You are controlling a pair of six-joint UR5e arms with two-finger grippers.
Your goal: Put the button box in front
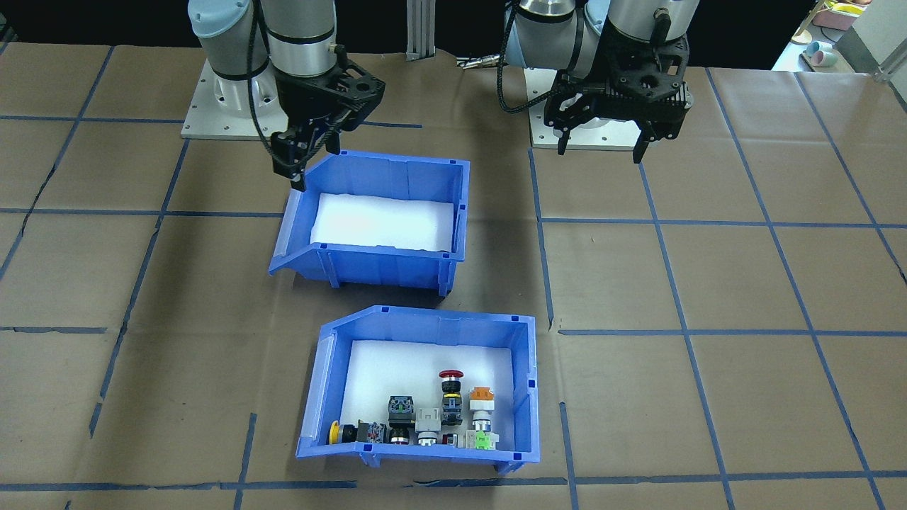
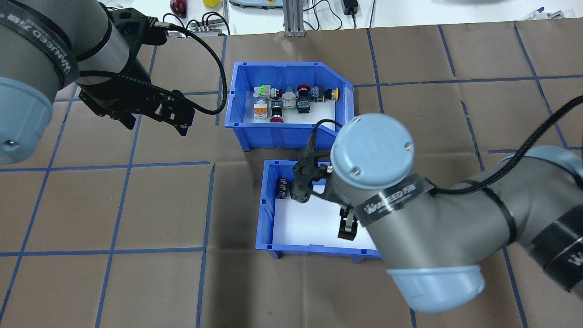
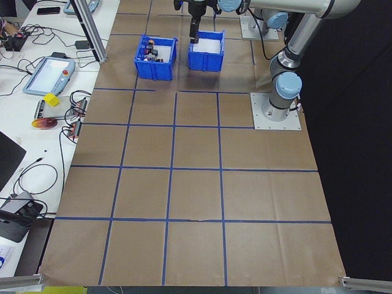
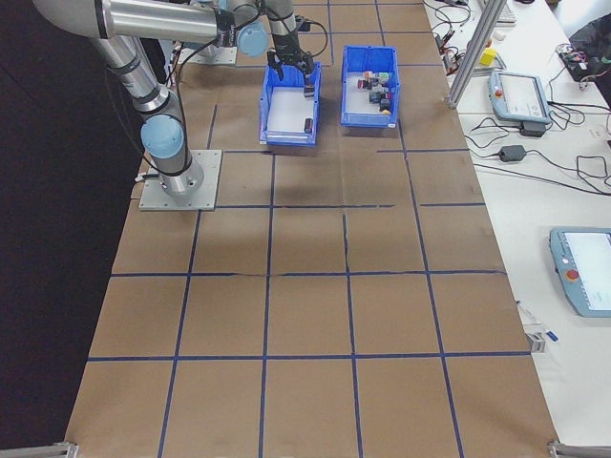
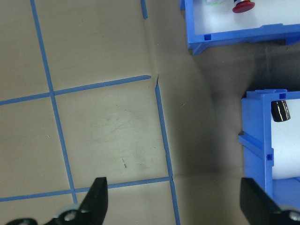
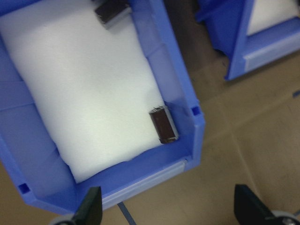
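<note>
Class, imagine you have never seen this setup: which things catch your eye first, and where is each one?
Two blue bins stand out on the brown table. The button box, with red, orange, yellow and green switches along one wall, sits on the operators' side; the other blue bin, holding a few dark cylinders, sits nearer the robot. The right tool hangs open over that nearer bin's open-front end, while the left tool hovers open above bare table.

A second blue bin (image 1: 375, 219) with white foam sits at centre frame on brown paper (image 1: 744, 283) gridded with blue tape; tablets (image 4: 520, 95) lie at upper right
</note>
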